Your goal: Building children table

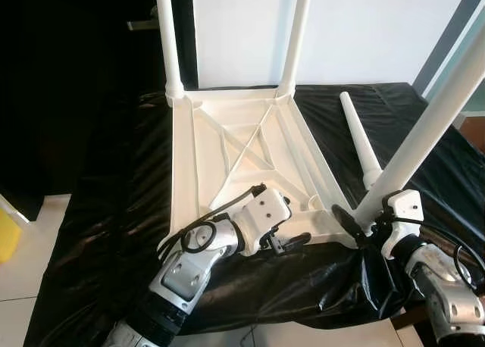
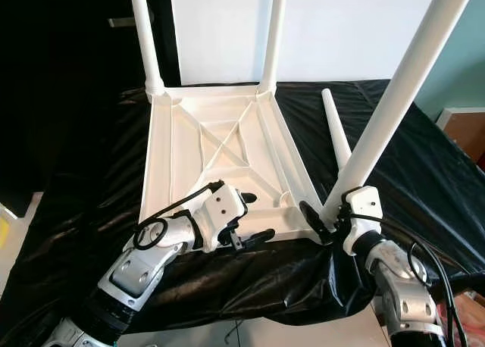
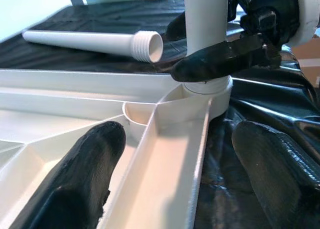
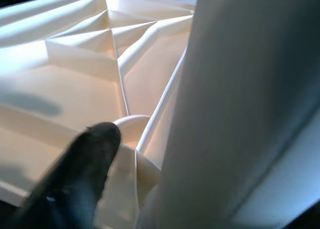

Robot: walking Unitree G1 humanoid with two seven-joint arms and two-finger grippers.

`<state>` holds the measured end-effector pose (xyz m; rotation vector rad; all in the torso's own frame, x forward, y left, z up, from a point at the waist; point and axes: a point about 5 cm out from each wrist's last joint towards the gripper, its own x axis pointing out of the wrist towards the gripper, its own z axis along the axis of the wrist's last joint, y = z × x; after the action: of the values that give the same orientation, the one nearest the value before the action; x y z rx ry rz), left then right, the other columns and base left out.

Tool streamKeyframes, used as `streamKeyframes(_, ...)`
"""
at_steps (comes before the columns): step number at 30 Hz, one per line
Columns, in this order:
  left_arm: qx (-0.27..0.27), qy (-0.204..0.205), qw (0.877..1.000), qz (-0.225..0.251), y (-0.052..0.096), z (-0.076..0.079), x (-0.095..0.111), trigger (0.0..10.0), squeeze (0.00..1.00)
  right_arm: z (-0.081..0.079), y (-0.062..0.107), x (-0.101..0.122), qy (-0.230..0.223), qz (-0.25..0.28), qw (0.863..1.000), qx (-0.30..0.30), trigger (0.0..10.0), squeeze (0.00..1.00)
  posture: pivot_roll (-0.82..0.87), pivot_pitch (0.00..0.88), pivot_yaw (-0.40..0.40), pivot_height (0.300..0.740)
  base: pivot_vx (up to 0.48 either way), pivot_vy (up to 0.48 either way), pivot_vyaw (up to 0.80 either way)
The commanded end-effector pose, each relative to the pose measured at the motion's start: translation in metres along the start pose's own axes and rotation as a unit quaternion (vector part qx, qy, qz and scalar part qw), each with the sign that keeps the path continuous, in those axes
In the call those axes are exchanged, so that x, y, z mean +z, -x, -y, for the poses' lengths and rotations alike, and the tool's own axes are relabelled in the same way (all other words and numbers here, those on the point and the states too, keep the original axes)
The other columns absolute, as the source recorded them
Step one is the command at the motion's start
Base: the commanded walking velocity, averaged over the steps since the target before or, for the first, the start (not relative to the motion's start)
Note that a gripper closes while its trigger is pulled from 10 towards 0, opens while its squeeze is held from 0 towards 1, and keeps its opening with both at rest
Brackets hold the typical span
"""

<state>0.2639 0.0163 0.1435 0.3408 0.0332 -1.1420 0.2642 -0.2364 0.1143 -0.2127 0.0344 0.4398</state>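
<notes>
Looking down through our head camera, we see the white tabletop [image 1: 242, 161] lying upside down on a black sheet [image 1: 114, 211], two legs standing at its far corners and a loose leg [image 1: 360, 139] beside it. Our right gripper [image 2: 327, 217] is open around a third leg [image 2: 386, 112] at the near right corner socket. Our left gripper [image 1: 292, 237] sits at the near edge.

From our left wrist, the fingers [image 3: 75, 179] are spread apart, straddling the tabletop's rim, the socket just ahead.

From our right wrist, the leg [image 4: 235, 114] fills the right side, with a gap between it and one black finger [image 4: 80, 174].
</notes>
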Motion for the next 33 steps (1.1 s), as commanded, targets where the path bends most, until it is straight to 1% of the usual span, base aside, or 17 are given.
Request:
streamKeyframes(1,-0.011,0.012,1.000,-0.008,-0.003,0.004,0.000,10.0,0.00,-0.002,-0.003,-0.006,0.010,-0.018,1.000,0.013,1.3,0.00,-0.02,0.000,-0.046,0.740,0.000,0.000,0.00)
streamKeyframes(3,-0.013,0.015,1.000,-0.009,-0.004,0.004,0.000,10.0,0.00,-0.001,-0.003,-0.007,0.011,-0.018,1.000,0.016,1.3,0.00,-0.02,0.000,-0.046,0.740,0.000,0.000,0.00)
streamKeyframes(4,-0.021,0.016,1.000,-0.005,-0.004,0.006,0.001,10.0,0.00,-0.001,-0.003,-0.009,0.007,-0.020,0.999,0.025,0.0,0.00,-0.02,0.000,-0.045,0.740,0.000,0.000,0.00)
streamKeyframes(12,-0.019,0.027,0.999,-0.011,-0.004,0.008,-0.001,10.0,0.00,-0.001,-0.001,-0.015,0.007,-0.026,0.999,0.028,0.0,0.00,-0.02,0.000,-0.041,0.740,0.000,0.000,0.00)
streamKeyframes(14,-0.024,0.034,0.999,-0.017,-0.005,0.009,-0.002,10.0,0.00,-0.001,0.001,-0.019,0.003,-0.033,0.999,0.020,0.0,0.00,-0.03,0.000,-0.041,0.740,0.000,0.000,0.00)
streamKeyframes(15,-0.024,0.034,0.999,-0.018,-0.005,0.009,-0.003,10.0,0.00,0.000,0.001,-0.021,0.000,-0.035,0.999,0.014,10.0,0.00,-0.03,0.000,-0.040,0.740,0.000,0.000,0.00)
streamKeyframes(19,-0.028,0.042,0.998,-0.021,-0.006,0.011,-0.003,10.0,0.00,-0.001,0.003,-0.024,-0.014,-0.037,0.999,0.001,10.0,0.00,-0.03,0.000,-0.041,0.740,0.000,0.000,0.00)
streamKeyframes(21,-0.033,0.040,0.998,-0.022,-0.007,0.012,-0.002,10.0,0.00,-0.004,0.003,-0.025,-0.023,-0.033,0.999,-0.014,10.0,0.00,-0.03,0.000,-0.042,0.740,0.000,0.000,0.00)
streamKeyframes(22,-0.037,0.045,0.998,-0.022,-0.007,0.013,-0.002,10.0,0.00,-0.005,0.002,-0.025,-0.028,-0.031,0.999,-0.033,10.0,0.00,-0.04,0.000,-0.043,0.740,0.000,0.000,0.00)
streamKeyframes(25,-0.038,0.045,0.998,-0.021,-0.007,0.013,-0.002,10.0,0.00,-0.006,0.002,-0.025,-0.036,-0.027,0.998,-0.047,10.0,0.00,-0.04,0.000,-0.043,0.740,0.000,0.000,0.00)
streamKeyframes(27,-0.030,0.041,0.999,-0.019,-0.007,0.013,-0.002,10.0,0.00,-0.006,0.001,-0.026,-0.038,-0.037,0.993,-0.104,10.0,0.00,-0.04,0.000,-0.047,0.740,0.000,0.000,0.00)
streamKeyframes(28,-0.025,0.036,0.999,-0.019,-0.007,0.012,-0.002,10.0,0.00,-0.006,0.002,-0.029,-0.047,-0.052,0.988,-0.138,10.0,0.00,-0.04,0.000,-0.047,0.740,0.000,0.000,0.00)
streamKeyframes(29,-0.021,0.033,0.999,-0.020,-0.007,0.012,-0.002,10.0,0.00,-0.005,0.002,-0.031,-0.053,-0.062,0.984,-0.161,10.0,0.00,-0.04,0.000,-0.044,0.740,0.000,0.000,0.00)
streamKeyframes(30,-0.022,0.032,0.999,-0.019,-0.007,0.012,-0.003,10.0,0.00,-0.005,0.003,-0.034,-0.068,-0.072,0.978,-0.183,10.0,0.00,-0.04,0.000,-0.043,0.740,0.000,0.000,0.00)
streamKeyframes(33,-0.022,0.031,0.999,-0.020,-0.007,0.013,-0.003,10.0,0.00,-0.007,0.003,-0.037,-0.075,-0.078,0.974,-0.197,10.0,0.00,-0.04,0.000,-0.040,0.740,0.000,0.000,0.00)
